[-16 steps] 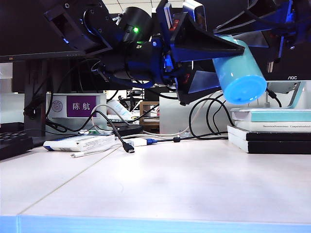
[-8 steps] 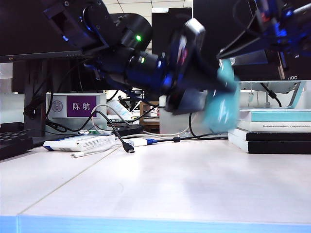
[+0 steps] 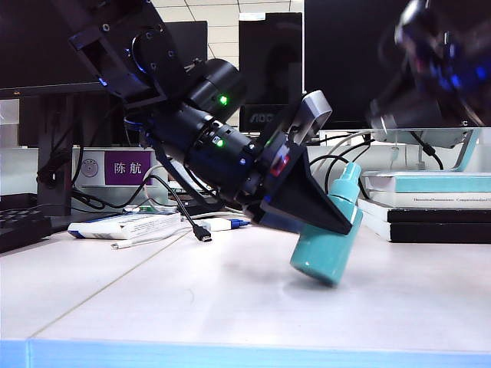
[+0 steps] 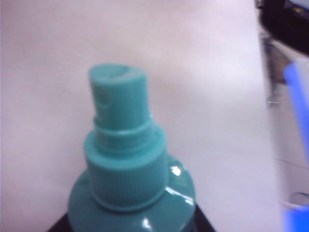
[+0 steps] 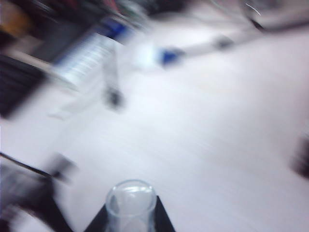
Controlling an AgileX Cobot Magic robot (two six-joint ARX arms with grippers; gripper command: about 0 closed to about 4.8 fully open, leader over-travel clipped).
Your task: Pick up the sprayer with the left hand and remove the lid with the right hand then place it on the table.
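The teal sprayer (image 3: 330, 245) leans over the white table (image 3: 230, 307), bare nozzle (image 3: 347, 182) up and to the right. Whether its lower edge touches the surface I cannot tell. My left gripper (image 3: 337, 222) is shut on its body from the left, reaching down at a slant. In the left wrist view the sprayer (image 4: 126, 159) is in the lower middle of the frame, with my left gripper (image 4: 130, 227) dark at both its sides. My right gripper (image 3: 430, 69) is a blur high at the upper right. In its wrist view the clear lid (image 5: 130, 200) sits pinched in the right gripper (image 5: 130, 220).
A stack of books (image 3: 430, 207) lies at the right, just behind the sprayer. A white box (image 3: 126, 226), a black cable with a plug (image 3: 203, 232) and a purple name plate (image 3: 128, 167) stand at the back left. Monitors line the back. The table's blue front edge (image 3: 245, 356) runs along the bottom.
My left arm has swung the sprayer down from high at the right to just over the table, turning it nozzle-up. My right gripper has shifted and blurred at the upper right.
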